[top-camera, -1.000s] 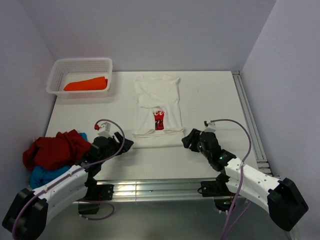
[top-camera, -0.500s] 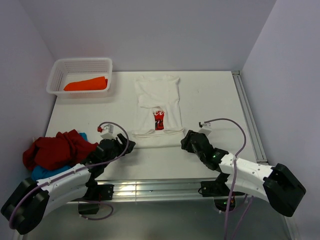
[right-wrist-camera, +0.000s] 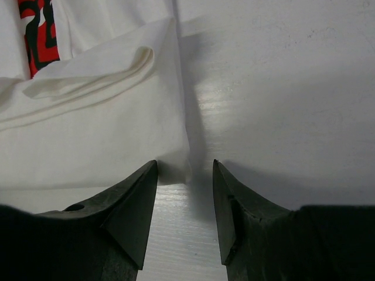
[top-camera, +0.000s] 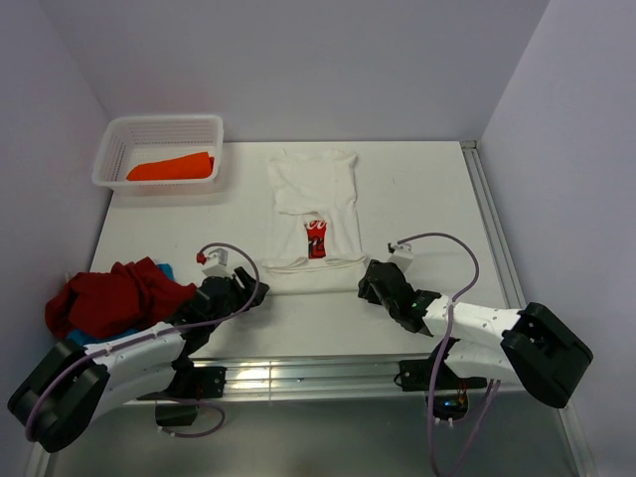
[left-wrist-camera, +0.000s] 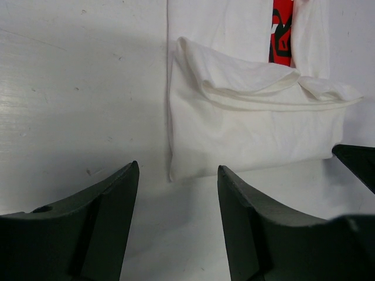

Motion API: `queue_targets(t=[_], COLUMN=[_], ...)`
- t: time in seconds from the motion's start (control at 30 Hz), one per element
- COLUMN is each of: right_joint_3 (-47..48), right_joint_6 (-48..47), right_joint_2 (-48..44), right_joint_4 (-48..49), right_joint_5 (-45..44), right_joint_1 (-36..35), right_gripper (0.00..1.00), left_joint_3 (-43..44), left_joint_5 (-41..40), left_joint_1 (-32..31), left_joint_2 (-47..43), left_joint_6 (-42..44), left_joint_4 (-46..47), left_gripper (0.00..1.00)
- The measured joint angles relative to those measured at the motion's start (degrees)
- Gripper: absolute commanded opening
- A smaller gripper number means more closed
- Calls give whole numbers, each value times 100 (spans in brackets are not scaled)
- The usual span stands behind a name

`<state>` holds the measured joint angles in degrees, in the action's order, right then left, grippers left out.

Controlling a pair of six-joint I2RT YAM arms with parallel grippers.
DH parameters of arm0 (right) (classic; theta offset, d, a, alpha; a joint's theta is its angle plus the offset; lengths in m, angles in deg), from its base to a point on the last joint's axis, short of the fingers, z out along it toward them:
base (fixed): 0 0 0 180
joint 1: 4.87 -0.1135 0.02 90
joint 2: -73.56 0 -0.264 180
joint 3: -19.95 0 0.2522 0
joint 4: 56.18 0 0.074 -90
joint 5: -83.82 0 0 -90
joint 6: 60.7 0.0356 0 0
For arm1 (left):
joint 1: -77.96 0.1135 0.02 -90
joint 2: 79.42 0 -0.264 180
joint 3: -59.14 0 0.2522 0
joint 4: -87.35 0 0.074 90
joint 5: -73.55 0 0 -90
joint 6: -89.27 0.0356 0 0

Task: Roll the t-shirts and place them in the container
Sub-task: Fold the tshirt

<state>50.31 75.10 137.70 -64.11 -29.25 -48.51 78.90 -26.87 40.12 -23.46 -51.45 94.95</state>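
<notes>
One white t-shirt (top-camera: 313, 204) with a red print (top-camera: 316, 238) lies folded into a long strip in the middle of the tabletop (top-camera: 417, 189), its hem toward the near edge. Since a second ago both arms have sunk low beside the hem's two corners. The left arm (top-camera: 139, 348) stretches nearly flat. The left fingers (left-wrist-camera: 108, 231) are open, with the near-left hem corner just ahead of the gap. The right arm (top-camera: 477, 323) lies equally low. The right fingers (right-wrist-camera: 132, 216) stand apart by a narrower gap, with the near-right corner at their tips, unpinched. An orange t-shirt (top-camera: 171, 167) sits in the basket (top-camera: 114, 149) at the far left corner. A dark red t-shirt (top-camera: 109, 298) is heaped at the left edge.
</notes>
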Motion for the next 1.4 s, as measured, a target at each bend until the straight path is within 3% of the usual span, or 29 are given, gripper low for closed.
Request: queue_targets(t=[0.4,1.0,1.2,1.3,1.37,1.4], right_joint_3=[0,2,2,2,2,2], right_joint_6=[15,-146,-179,-197,-203,-212], right_joint_2=[205,389,404,428,435,435], right_joint_4=[319,470,492,507,520,527], right_joint_5=[39,129,133,138,144,149], right_joint_1=[0,0,-2,0,-2,-2], right_gripper=[36,29,28,24,19,9], left_joint_3=[0,109,175,179,188,188], left_joint_5=[31,68,157,184,208,225], left_joint_1=[-2,-7,-7,-7,-7,-9], left_joint_2=[380,855,1130,1248,1309,1351], left_joint_6=[2,0,-2,-9,-24,-9], left_joint_4=[378,710,870,962,994,990], left_gripper=[60,52,42,33,12,2])
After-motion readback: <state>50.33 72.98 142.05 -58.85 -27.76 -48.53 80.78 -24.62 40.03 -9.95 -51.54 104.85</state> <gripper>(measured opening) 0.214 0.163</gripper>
